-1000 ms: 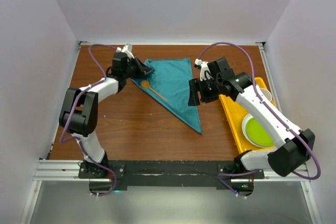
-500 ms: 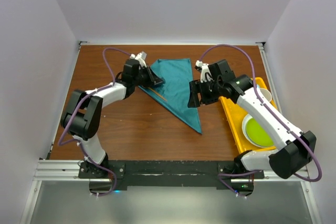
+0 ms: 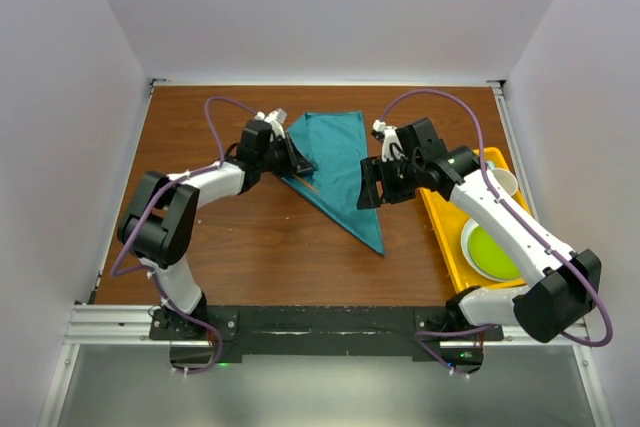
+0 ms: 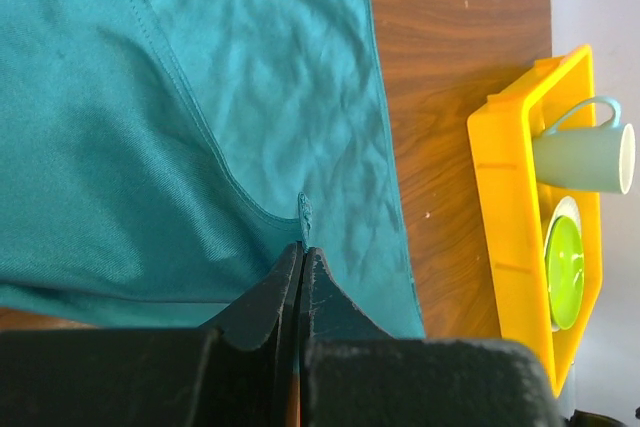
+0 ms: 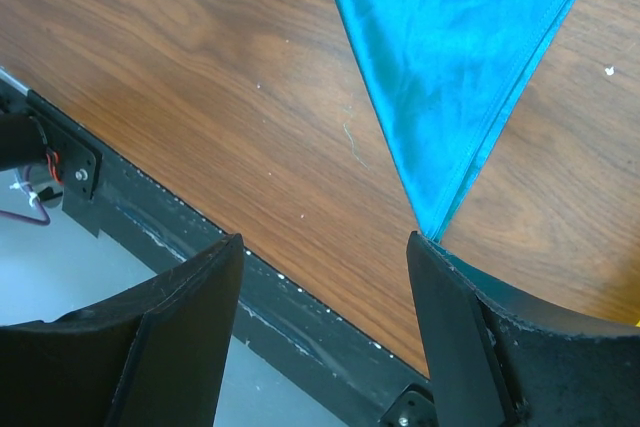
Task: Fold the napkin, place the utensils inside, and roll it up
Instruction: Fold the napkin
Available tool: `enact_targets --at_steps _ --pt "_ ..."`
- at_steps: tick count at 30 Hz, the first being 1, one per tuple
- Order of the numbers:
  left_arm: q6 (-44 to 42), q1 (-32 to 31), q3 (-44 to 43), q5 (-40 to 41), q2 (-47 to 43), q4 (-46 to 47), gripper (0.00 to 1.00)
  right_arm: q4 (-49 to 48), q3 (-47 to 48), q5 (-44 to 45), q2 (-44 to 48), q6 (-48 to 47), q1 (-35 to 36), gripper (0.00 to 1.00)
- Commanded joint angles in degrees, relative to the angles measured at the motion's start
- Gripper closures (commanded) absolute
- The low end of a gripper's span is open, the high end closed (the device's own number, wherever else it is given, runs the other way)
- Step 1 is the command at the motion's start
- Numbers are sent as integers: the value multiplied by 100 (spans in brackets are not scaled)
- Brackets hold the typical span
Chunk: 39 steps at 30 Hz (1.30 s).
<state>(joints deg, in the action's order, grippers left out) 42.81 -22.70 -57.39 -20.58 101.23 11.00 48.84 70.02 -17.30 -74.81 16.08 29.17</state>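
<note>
The teal napkin point(image 3: 342, 172) lies folded into a long triangle on the brown table, its tip pointing toward the near edge. My left gripper point(image 3: 299, 161) sits over the napkin's left side. It is shut on a raised hem of the cloth point(image 4: 304, 213), and a flap point(image 4: 120, 177) is drawn over the layer below. The orange spoon is almost wholly hidden under that flap; only a thin sliver of its handle point(image 3: 313, 185) seems to show. My right gripper point(image 3: 369, 185) hovers at the napkin's right edge, open and holding nothing. In the right wrist view the napkin's tip point(image 5: 450, 77) lies ahead of the right gripper's point(image 5: 325, 247) fingers.
A yellow tray point(image 3: 445, 225) stands at the right and holds a green plate point(image 3: 495, 250) and a pale mug point(image 3: 503, 183). The left wrist view also shows the tray point(image 4: 505, 197), mug point(image 4: 585, 157) and plate point(image 4: 565, 267). The black front rail point(image 5: 300, 332) borders the table's near edge.
My left gripper has moved right with the napkin's edge, laying the flap over the spoon, which showed fully a second ago. The right gripper has stayed almost still.
</note>
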Motion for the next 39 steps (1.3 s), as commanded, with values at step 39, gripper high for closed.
enact_targets --at_steps 39 --pt "-352 -94 280 -543 213 -283 81 -349 -445 -239 63 150 -25 29"
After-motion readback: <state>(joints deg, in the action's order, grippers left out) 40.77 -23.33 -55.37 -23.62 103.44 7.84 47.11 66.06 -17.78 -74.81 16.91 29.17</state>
